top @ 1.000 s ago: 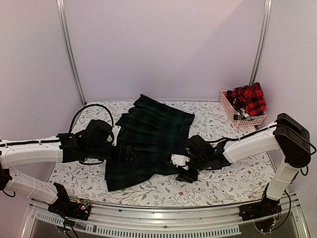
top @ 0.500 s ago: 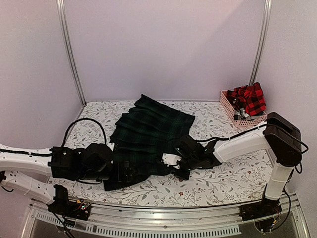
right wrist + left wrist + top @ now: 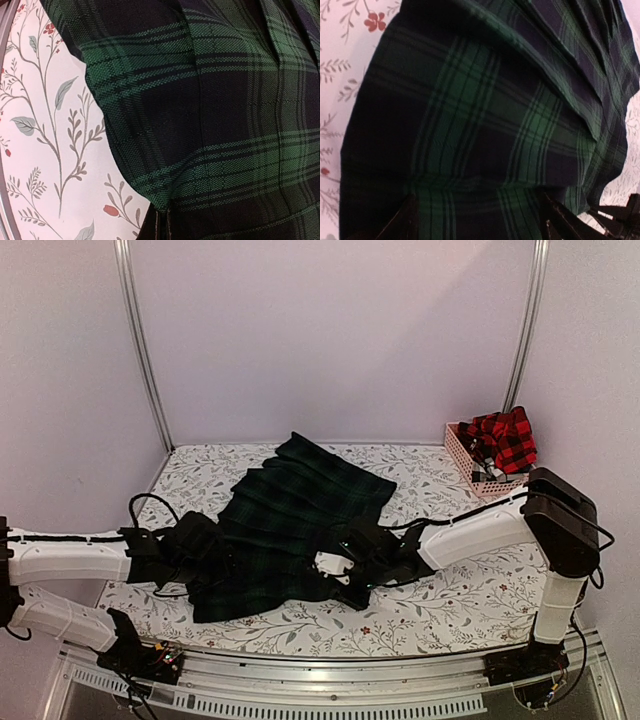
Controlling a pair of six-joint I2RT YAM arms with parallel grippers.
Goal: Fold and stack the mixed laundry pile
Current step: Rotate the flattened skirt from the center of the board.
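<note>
The dark green tartan piece (image 3: 300, 510) lies spread on the leaf-patterned table cloth (image 3: 440, 600) at the middle. My left gripper (image 3: 238, 567) lies low over its near left part. In the left wrist view the gripper (image 3: 480, 220) is open, its fingers (image 3: 406, 222) wide apart with tartan (image 3: 485, 115) between them. My right gripper (image 3: 318, 572) is at the garment's near right edge. In the right wrist view it (image 3: 167, 222) is shut, pinching the tartan's (image 3: 215, 100) hem. A red-and-black checked flannel shirt (image 3: 503, 438) sits in the basket.
The pink slatted basket (image 3: 490, 480) stands at the back right corner, with dark clothes under the flannel. Metal frame posts (image 3: 140, 340) rise at the back. The table's metal front rail (image 3: 320, 680) runs between the arm bases.
My right gripper closed on the tartan's edge and moved left. My left arm swung toward the near side, and the garment's near part shifted left. The left jaws narrowed slightly.
</note>
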